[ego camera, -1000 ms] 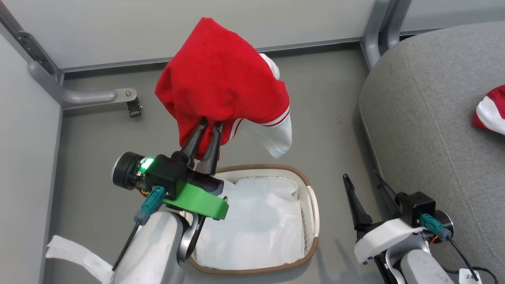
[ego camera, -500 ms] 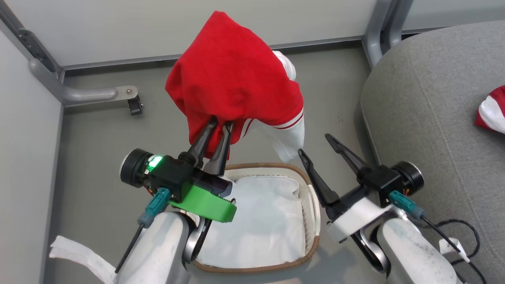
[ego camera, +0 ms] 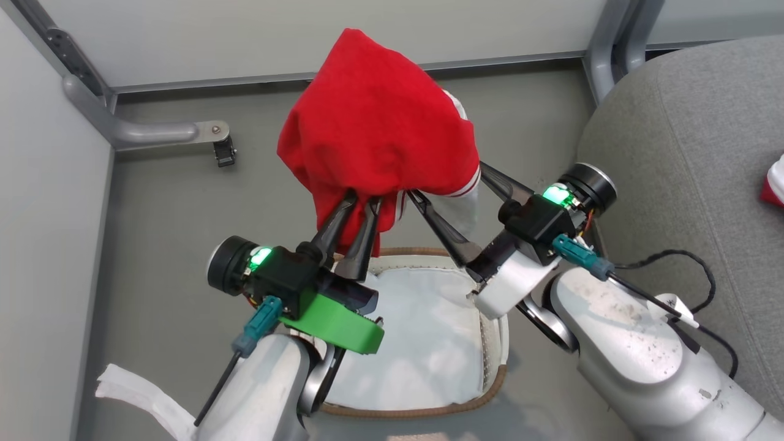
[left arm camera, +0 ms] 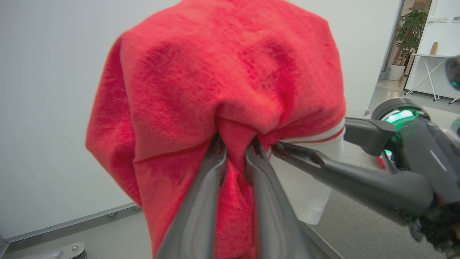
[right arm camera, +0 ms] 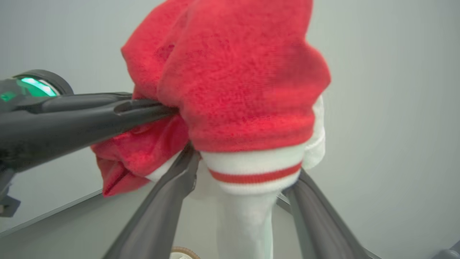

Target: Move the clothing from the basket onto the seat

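L fingers [ego camera: 334,222] narrow, pinching a bunched red garment [ego camera: 380,128] held aloft by the basket's [ego camera: 465,403] far rim; tips buried in folds. R fingers [ego camera: 441,225] wide, straddling its white cuff, not clamped; tips hidden behind cloth in head view. Garments: 2. The 2nd garment [ego camera: 773,191] lies on the seat [ego camera: 674,122], cut off by frame's right edge. Basket: 1, left side hidden by L arm [ego camera: 263,392], w/ 1 white sheet [ego camera: 422,343] inside. Seat: 1, partly out of frame.

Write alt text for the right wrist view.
A bright red garment hangs bunched in mid-air, pinched by the left tool reaching in from the left. Its white cuff, banded with one red stripe, dangles between the open dark fingers of the right tool, against a pale wall.
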Robot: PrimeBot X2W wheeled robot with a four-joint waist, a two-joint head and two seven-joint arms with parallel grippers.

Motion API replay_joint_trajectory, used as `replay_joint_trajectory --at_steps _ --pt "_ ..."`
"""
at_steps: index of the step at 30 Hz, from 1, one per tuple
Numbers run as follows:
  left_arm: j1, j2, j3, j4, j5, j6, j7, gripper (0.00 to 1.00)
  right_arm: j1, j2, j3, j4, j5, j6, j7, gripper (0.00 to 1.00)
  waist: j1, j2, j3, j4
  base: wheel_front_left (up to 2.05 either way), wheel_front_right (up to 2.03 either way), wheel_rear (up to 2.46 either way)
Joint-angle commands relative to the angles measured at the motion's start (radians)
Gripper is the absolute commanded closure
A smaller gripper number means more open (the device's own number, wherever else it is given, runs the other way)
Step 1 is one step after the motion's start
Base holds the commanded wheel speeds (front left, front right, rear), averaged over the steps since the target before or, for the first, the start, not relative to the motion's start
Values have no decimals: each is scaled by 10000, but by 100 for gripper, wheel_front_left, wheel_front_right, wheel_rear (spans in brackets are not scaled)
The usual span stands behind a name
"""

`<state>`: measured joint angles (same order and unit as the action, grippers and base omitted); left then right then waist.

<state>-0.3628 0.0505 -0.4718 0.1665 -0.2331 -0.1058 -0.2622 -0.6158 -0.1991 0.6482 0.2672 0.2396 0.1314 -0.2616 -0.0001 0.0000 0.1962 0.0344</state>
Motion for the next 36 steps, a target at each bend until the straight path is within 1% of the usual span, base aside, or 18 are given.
replay_joint_trajectory --at_steps 1,5,6,7,8,13,16,17,18,19,20,21,23,27,36 --pt "-136 10 -107 -23 -32 19 -39 100 -305 88 39 141 -36 -14 -48 0 1 0 46 100 0 0 0" --pt "-205 4 -512 -71 -183 34 -38 100 -732 335 284 612 0 -13 -48 0 1 0 111 282 0 0 0" --pt "-209 1 -638 -82 -238 45 -36 100 -806 432 335 729 67 -13 -49 9 1 0 107 330 0 0 0" --pt "-212 1 -728 -82 -266 48 -24 100 -877 475 380 841 72 -9 -49 68 1 0 106 372 0 0 0" --pt "-225 1 -798 -85 -321 68 -24 100 -965 538 364 903 105 -9 -49 100 1 0 112 415 0 0 0" --pt "-211 8 -992 7 -440 170 -19 100 -895 662 -117 802 164 -14 -49 100 1 0 115 527 0 0 0" --pt "-155 16 -913 105 -374 259 -18 100 -664 696 -625 570 171 -19 -51 100 1 0 99 430 0 0 0" --pt "-126 17 -868 129 -337 286 -18 89 -596 716 -814 481 211 -20 -51 100 1 0 96 375 0 0 0" --pt "-80 25 -772 158 -274 316 -18 64 -521 728 -1016 357 234 -22 -51 100 1 0 95 267 0 0 0" --pt "-44 34 -719 181 -244 332 -18 41 -442 726 -1176 278 243 -26 -52 100 1 0 94 185 0 0 0" --pt "-10 32 -638 196 -222 357 -19 8 -286 767 -1375 154 285 -23 -51 100 1 0 98 50 0 0 0" --pt "11 28 -583 230 -212 350 -19 0 -166 810 -1524 61 292 -17 -49 100 1 0 106 -75 0 0 0" --pt "18 23 -448 283 -74 335 -19 0 96 911 -2005 -191 380 -16 -49 100 1 0 134 -439 0 0 0" --pt "24 28 -153 439 154 244 -21 0 431 1012 -2649 -548 454 -14 -49 100 1 0 227 -1235 0 0 0" --pt "-120 35 293 787 524 6 -22 0 977 1238 -3688 -1193 851 -14 -49 100 1 0 540 -3255 0 0 0"
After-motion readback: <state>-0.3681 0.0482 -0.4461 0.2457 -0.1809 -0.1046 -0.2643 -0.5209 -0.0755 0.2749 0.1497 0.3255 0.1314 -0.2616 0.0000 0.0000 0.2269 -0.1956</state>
